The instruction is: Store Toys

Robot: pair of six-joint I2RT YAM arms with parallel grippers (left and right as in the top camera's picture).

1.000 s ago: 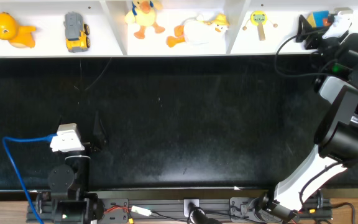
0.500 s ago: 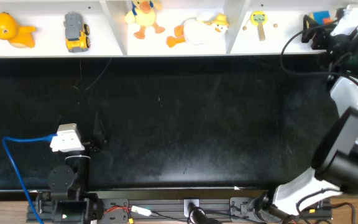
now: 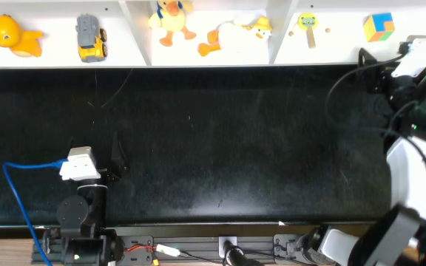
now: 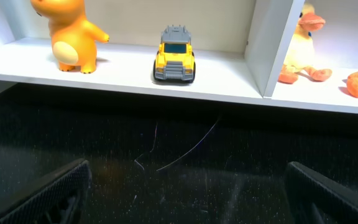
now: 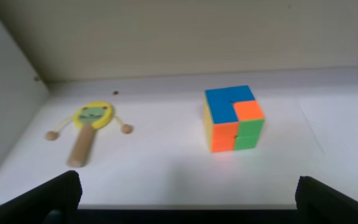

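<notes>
Right gripper (image 5: pixel 188 205): jaws spread wide, holding nothing. Colour cube (image 5: pixel 234 118): stands free on the white shelf (image 5: pixel 160 177) straight ahead of the fingers and clear of them, with a wooden rattle (image 5: pixel 86 134) lying near it. Left gripper (image 4: pixel 185 183): spread wide, empty.

A white shelf (image 4: pixel 229 84) lines the twelve o'clock edge of the black worktop (image 3: pixel 235 140), which is streaked with pale scratches. From eleven o'clock to one: an orange figure (image 4: pixel 67 34) with a cream belly; a yellow toy truck (image 4: pixel 174 55) with a grey roof; a yellow plush duck (image 3: pixel 171 18) with orange feet; a white plush duck (image 3: pixel 234 37), yellow-headed; a yellow rattle (image 5: pixel 91 127) with a green face and tan handle; a cube (image 5: pixel 235 119) panelled blue, orange and green. A blue cable (image 3: pixel 21 199) loops at eight o'clock.
</notes>
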